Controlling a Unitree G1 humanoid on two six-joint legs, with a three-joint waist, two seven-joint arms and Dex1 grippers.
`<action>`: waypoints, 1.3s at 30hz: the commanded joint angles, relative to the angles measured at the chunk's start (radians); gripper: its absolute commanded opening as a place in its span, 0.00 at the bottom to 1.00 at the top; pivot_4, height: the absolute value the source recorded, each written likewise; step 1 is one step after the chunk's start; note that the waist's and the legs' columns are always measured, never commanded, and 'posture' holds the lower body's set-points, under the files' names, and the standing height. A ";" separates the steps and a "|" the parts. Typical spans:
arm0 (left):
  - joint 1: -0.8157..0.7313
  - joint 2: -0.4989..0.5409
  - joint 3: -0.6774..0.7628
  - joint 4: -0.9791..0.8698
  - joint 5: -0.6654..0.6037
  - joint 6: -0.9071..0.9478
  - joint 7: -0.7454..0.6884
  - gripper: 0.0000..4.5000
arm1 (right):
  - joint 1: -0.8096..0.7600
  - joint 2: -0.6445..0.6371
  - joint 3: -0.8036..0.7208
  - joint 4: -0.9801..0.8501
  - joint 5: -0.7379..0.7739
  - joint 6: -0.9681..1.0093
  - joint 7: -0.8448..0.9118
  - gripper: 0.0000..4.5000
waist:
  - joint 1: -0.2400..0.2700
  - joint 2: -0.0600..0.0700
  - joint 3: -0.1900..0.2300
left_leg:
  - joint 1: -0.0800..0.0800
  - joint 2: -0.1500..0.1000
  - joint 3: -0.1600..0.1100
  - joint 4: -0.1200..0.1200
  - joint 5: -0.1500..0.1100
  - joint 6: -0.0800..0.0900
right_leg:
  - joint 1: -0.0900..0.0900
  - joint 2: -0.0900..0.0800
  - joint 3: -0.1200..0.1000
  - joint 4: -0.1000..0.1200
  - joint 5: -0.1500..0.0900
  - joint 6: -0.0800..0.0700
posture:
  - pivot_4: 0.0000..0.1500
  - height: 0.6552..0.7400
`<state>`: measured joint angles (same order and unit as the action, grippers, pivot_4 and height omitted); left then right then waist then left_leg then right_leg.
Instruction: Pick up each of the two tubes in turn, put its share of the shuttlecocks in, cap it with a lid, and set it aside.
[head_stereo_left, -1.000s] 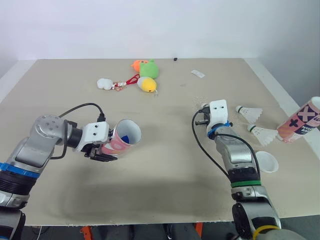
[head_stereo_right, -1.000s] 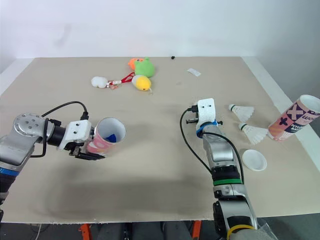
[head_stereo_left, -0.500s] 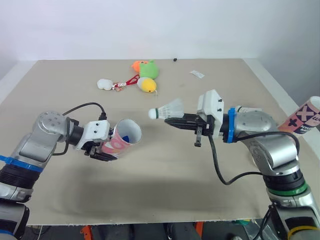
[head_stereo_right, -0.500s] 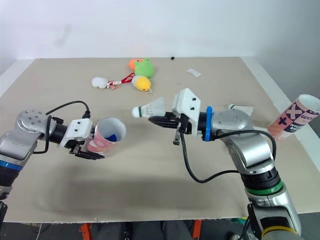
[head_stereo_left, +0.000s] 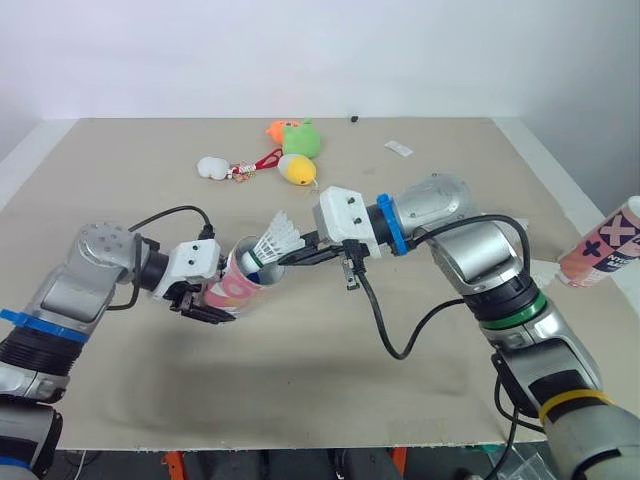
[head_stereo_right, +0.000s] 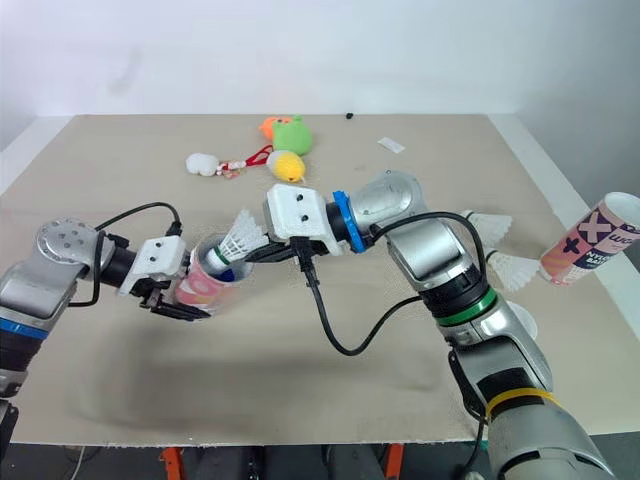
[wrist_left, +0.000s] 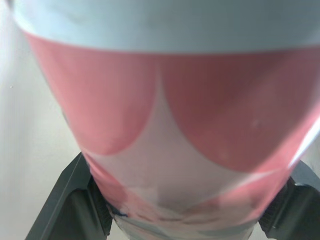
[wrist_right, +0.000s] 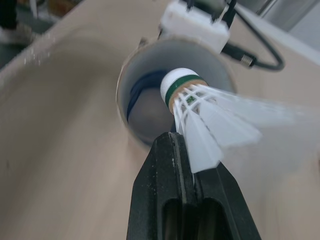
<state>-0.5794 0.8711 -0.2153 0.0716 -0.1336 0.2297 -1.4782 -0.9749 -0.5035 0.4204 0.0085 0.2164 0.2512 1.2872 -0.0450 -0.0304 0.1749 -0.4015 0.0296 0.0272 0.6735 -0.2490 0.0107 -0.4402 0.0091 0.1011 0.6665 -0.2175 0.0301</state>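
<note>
A pink and white tube (head_stereo_left: 243, 282) lies tilted above the table, its open mouth facing right, with my left gripper (head_stereo_left: 203, 301) shut on its lower end. In the left wrist view the tube (wrist_left: 170, 125) sits between the black fingers (wrist_left: 75, 200). My right gripper (head_stereo_left: 276, 263) is shut on the feathers of a white shuttlecock (head_stereo_left: 276, 240), whose green-banded cork (wrist_right: 182, 86) points into the tube's mouth (wrist_right: 125, 100). Something blue shows deep inside the tube. A second pink tube (head_stereo_left: 606, 248) leans at the table's far right edge. Two more shuttlecocks (head_stereo_right: 492, 224) (head_stereo_right: 516, 270) lie near it.
Small plush toys sit at the back middle of the table: an orange and green one (head_stereo_left: 294, 136), a yellow one (head_stereo_left: 297, 170) and a white one (head_stereo_left: 210, 167). A small white tag (head_stereo_left: 398, 149) lies further right. Black cables loop off both wrists.
My right arm has swung left from the shuttlecocks at the right, carrying one shuttlecock across to the mouth of the held tube. The left arm and tube have stayed put.
</note>
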 joint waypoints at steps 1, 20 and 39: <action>0.038 -0.006 -0.041 -0.010 0.011 0.019 -0.008 0.68 | -0.055 0.028 -0.012 0.012 -0.009 -0.019 0.021 0.08 | 0.000 0.000 0.000 | 0.000 0.000 0.000 0.000 0.000 0.000 | 0.000 0.000 0.000 0.000 0.000 0.000 | 1.00 0.91; 0.031 -0.028 -0.076 -0.024 0.026 0.037 -0.017 0.68 | 0.285 -0.270 -0.503 -0.261 0.267 0.353 -0.116 0.72 | 0.010 0.001 -0.001 | -0.002 -0.006 -0.002 0.000 0.000 0.000 | 0.002 -0.010 -0.003 0.000 -0.004 0.006 | 1.00 0.91; 0.003 -0.085 -0.097 0.028 0.026 0.024 -0.037 0.68 | 1.085 -0.459 -1.161 -0.046 0.193 0.291 -0.196 0.72 | 0.011 0.011 -0.007 | 0.018 -0.018 0.001 0.001 -0.002 0.004 | 0.024 -0.017 0.008 -0.003 -0.011 0.020 | 1.00 0.91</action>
<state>-0.5910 0.8007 -0.2547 0.0903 -0.1165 0.2522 -1.4894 0.1377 -0.9374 -0.7410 -0.0676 0.4160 0.5746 1.1076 -0.0339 -0.0194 0.1676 -0.3837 0.0118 0.0285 0.6745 -0.2508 0.0145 -0.4164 -0.0081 0.1095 0.6630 -0.2287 0.0501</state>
